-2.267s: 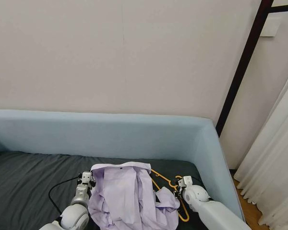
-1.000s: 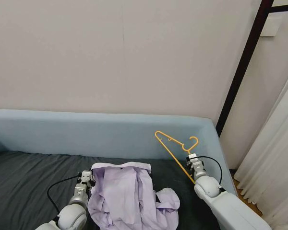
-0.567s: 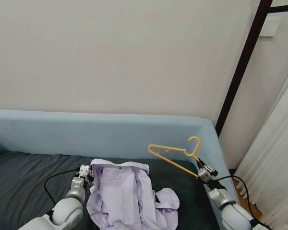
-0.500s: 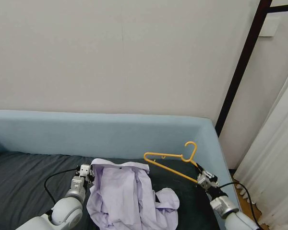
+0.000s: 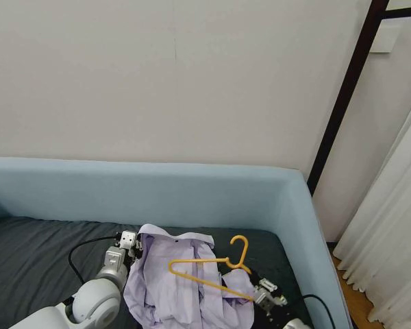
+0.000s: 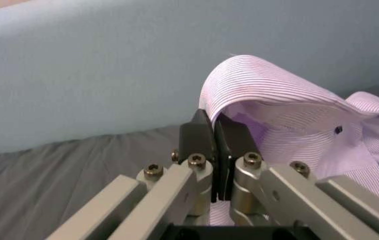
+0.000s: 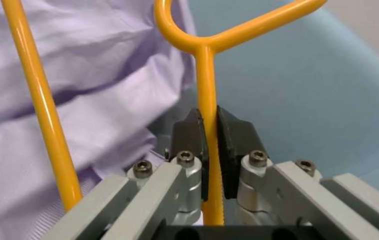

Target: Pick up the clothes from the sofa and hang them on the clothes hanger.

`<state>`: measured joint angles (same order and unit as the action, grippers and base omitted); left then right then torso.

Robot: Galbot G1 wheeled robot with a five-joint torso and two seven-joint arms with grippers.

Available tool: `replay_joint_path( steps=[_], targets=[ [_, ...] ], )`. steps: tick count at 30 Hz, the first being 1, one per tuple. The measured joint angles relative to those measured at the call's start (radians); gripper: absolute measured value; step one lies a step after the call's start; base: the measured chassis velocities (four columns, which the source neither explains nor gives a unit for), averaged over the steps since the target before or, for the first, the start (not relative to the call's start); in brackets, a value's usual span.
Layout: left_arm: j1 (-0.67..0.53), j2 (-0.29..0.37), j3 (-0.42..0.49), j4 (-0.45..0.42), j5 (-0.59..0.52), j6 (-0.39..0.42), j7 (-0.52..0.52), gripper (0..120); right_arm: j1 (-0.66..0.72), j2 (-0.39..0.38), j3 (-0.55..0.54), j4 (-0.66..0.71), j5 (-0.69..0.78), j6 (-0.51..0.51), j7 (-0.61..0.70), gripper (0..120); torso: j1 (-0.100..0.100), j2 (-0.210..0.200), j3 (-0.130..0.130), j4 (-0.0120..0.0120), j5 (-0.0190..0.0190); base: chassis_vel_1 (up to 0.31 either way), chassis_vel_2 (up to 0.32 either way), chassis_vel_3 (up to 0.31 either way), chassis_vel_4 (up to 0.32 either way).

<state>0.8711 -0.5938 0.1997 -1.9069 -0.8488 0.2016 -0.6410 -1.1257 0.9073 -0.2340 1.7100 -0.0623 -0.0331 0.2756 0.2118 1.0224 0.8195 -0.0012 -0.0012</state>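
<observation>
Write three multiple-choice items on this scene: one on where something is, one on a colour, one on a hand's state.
1. Where is the hanger?
A. Flat on the floor
B. Hooked on a rail
C. Held over the shirt

2. What colour is the hanger?
A. Orange-yellow
B. Black
C. Green

3. What is the left hand doing?
A. Open above the seat
B. Shut on the shirt's collar
C. Shut on the hanger

Answers:
1 C, since the right hand grips its stem and the head view shows it across the lilac cloth.
2 A, as both views show.
3 B, since the left wrist view shows the fingers pinching the collar's edge.
</observation>
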Motion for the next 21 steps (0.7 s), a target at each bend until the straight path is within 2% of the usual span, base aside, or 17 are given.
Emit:
replay_joint_path(
  steps=[4,8,21],
  targets=[
    [0.016,0.011,-0.001,-0.023,-0.008,0.005,-0.011,0,0.095,0.048,-0.088,-0.032,0.105,-0.072,0.025,4,0.0,0.0,0.0,0.0001,0.0001,0.0,0.0,0.0,0.0],
    [0.027,0.012,-0.009,-0.03,-0.009,0.006,-0.015,0,0.146,0.076,-0.12,-0.055,0.144,-0.1,0.044,4,0.0,0.0,0.0,0.0,0.0002,0.0,0.0,0.0,0.0],
    [0.026,-0.027,0.0,-0.04,-0.012,0.016,-0.029,0,0.227,0.129,-0.175,-0.107,0.132,-0.121,0.089,4,0.0,0.0,0.0,-0.0002,0.0003,0.0,0.0,0.0,0.0]
  ],
)
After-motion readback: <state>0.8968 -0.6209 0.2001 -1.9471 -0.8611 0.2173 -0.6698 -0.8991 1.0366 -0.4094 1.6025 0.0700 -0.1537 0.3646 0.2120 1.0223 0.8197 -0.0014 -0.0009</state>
